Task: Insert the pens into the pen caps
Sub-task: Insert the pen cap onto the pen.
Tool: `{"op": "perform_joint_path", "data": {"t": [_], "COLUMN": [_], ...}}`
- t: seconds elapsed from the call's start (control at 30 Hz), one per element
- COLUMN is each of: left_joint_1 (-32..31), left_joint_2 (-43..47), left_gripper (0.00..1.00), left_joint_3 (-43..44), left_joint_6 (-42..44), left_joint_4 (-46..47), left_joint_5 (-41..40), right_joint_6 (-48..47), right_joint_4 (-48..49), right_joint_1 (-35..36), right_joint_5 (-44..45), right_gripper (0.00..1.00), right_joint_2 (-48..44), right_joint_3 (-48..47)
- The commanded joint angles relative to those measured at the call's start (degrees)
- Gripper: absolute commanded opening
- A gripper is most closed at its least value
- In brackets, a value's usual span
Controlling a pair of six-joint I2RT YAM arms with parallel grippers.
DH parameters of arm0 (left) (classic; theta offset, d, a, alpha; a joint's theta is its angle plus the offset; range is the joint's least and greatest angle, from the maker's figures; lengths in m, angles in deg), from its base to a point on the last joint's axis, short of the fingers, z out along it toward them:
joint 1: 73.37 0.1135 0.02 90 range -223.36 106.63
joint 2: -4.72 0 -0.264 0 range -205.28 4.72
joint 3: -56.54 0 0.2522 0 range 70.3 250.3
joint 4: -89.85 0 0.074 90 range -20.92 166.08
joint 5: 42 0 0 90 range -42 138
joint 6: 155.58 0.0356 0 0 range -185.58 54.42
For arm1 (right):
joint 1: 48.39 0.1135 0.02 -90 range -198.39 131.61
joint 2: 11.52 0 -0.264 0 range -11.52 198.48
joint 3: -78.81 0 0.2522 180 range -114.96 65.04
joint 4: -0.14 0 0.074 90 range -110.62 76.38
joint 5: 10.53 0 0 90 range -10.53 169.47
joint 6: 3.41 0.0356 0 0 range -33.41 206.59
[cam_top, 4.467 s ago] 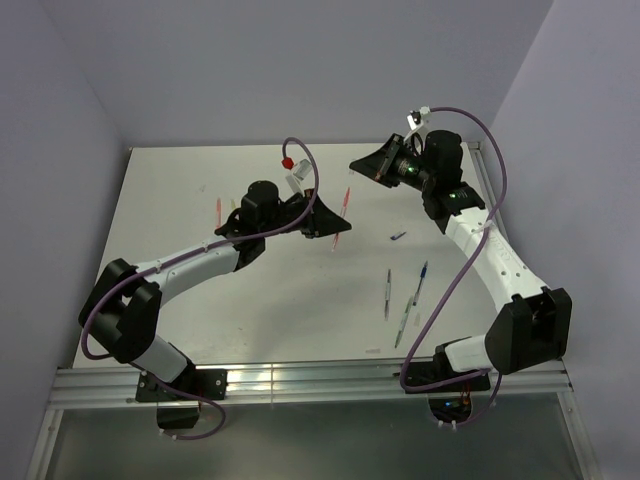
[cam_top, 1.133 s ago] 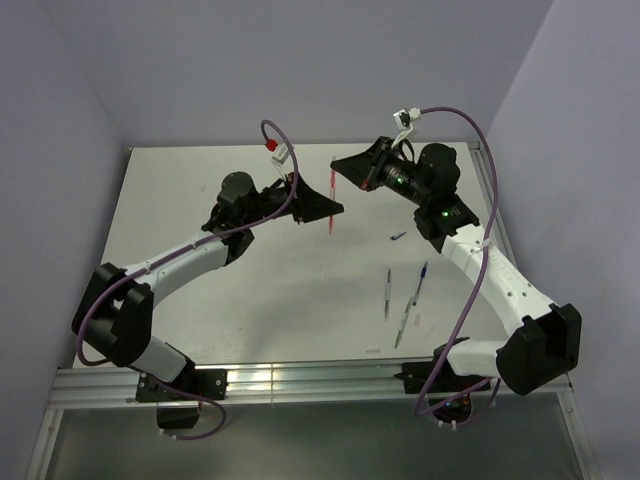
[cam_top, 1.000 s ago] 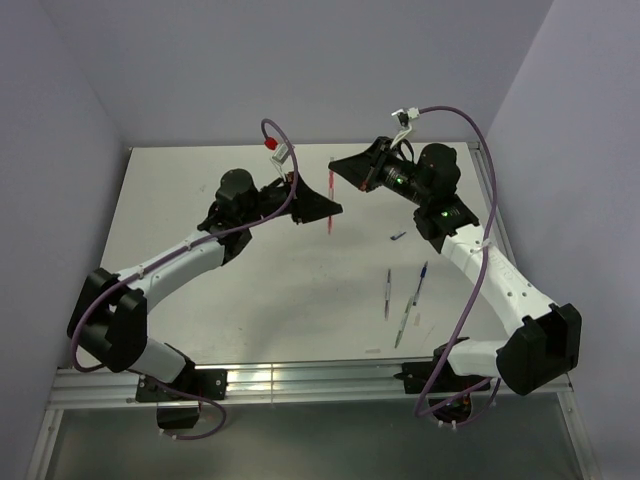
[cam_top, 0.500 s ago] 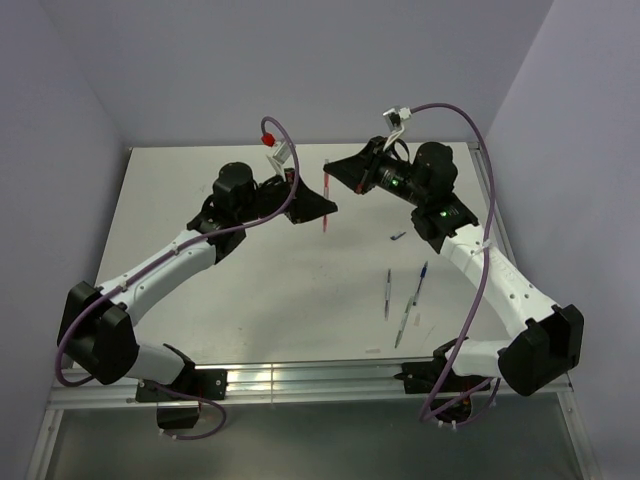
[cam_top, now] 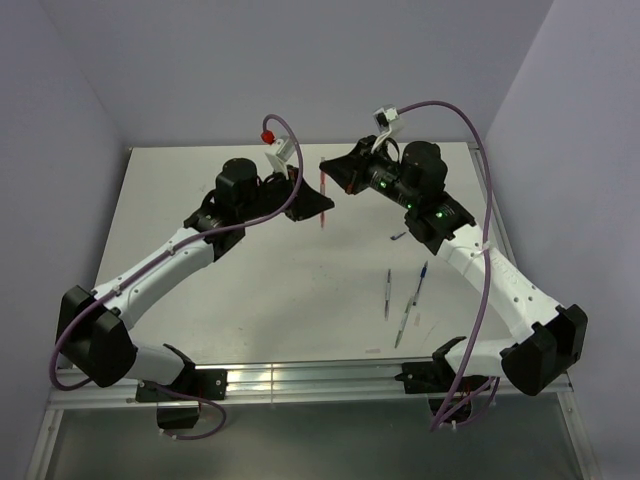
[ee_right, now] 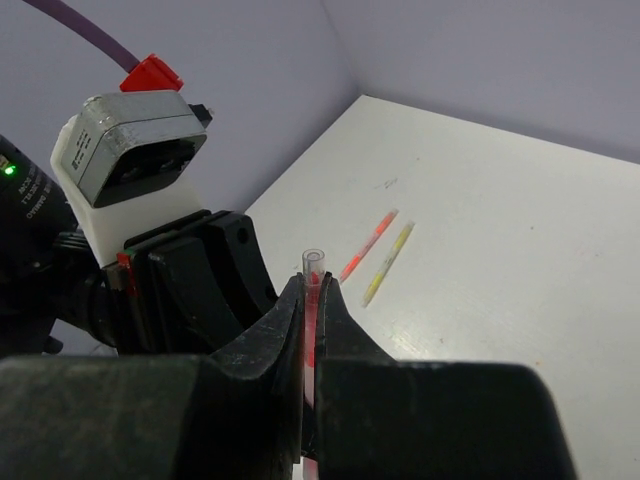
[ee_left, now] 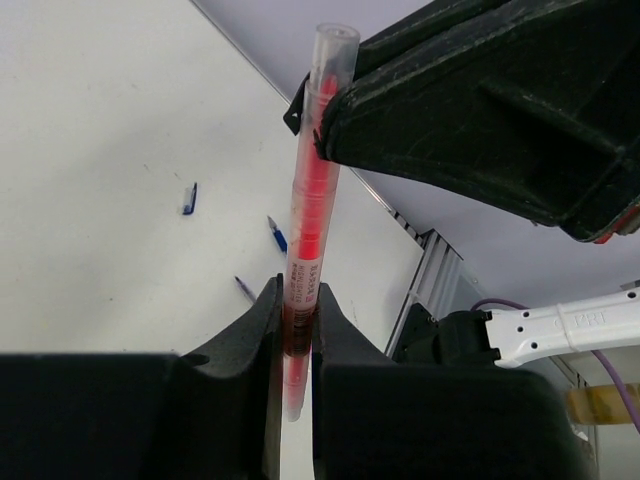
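White table (cam_top: 250,290) carries both arms, which meet above its far middle. From overhead the left gripper (cam_top: 320,207) and right gripper (cam_top: 327,172) look like two separate dark shapes, with a red pen (cam_top: 322,192) standing near upright between them. The wrist cameras also separate the grips. The left wrist view shows the left fingers (ee_left: 270,330) pressed tight on the pen's lower barrel, and a clear cap (ee_left: 334,42) over its top end. The right wrist view shows the right jaws pinched together on the pen just under that cap. It alone shows a pink pen (ee_right: 368,245) and a yellow pen (ee_right: 388,262) lying side by side, hidden overhead by the left arm. Overhead, a grey pen (cam_top: 388,293), a blue pen (cam_top: 423,276) and a dark blue cap (cam_top: 398,236) lie at the right.
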Motion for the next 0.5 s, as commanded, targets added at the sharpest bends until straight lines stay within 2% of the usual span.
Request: {"op": "perform_joint_path", "data": {"t": [0.0, 0.47], "left_joint_1": [2.66, 2.48], "left_joint_2": [1.68, 0.71], "left_gripper": [0.00, 0.00], "left_joint_3": [4.71, 7.96], "left_joint_6": [0.58, 1.81], "left_joint_4": [4.40, 1.06], "left_joint_5": [-16.53, -24.96], "right_joint_6": [-0.87, -3.07], "right_joint_4": [-11.15, -19.33], "right_joint_1": [4.03, 7.46], "right_joint_5": [-6.55, 4.70], "right_gripper": [0.00, 0.00], "right_joint_2": [-2.14, 0.68], "right_joint_3": [-1.70, -6.27]}}
